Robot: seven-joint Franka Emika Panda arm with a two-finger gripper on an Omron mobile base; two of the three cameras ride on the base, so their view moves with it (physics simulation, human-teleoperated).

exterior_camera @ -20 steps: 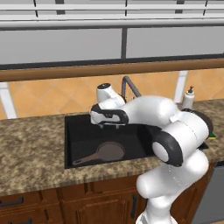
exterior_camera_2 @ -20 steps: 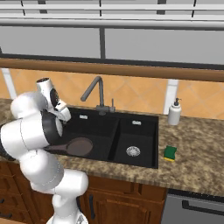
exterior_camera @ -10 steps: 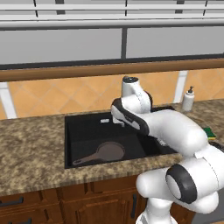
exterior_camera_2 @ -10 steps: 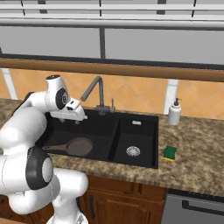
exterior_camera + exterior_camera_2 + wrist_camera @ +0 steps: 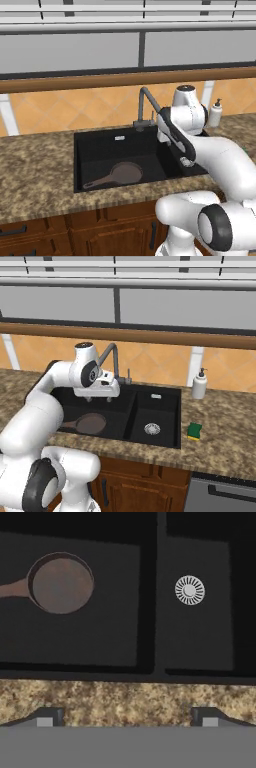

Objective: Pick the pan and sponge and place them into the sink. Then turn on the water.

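Note:
The dark brown pan (image 5: 90,423) lies flat in the left basin of the black sink (image 5: 131,442), its handle pointing left; it also shows in the left base view as the pan (image 5: 125,173) and in the hand view as the pan (image 5: 61,583). The yellow and green sponge (image 5: 194,431) rests on the granite counter right of the sink. My gripper (image 5: 98,399) hangs open and empty above the sink, near the divider and just in front of the faucet (image 5: 113,356). In the hand view my gripper (image 5: 127,719) has its fingertips (image 5: 45,717) spread wide. No water falls from the faucet.
A white soap dispenser (image 5: 199,385) stands on the counter behind the sponge. The right basin holds only its silver drain (image 5: 152,429). Speckled granite counter (image 5: 35,175) runs along both sides, with a wooden ledge and tiled wall behind.
My arm has swung right, from over the left basin to near the sink's divider. The gripper stayed open; the pan and sponge have not moved.

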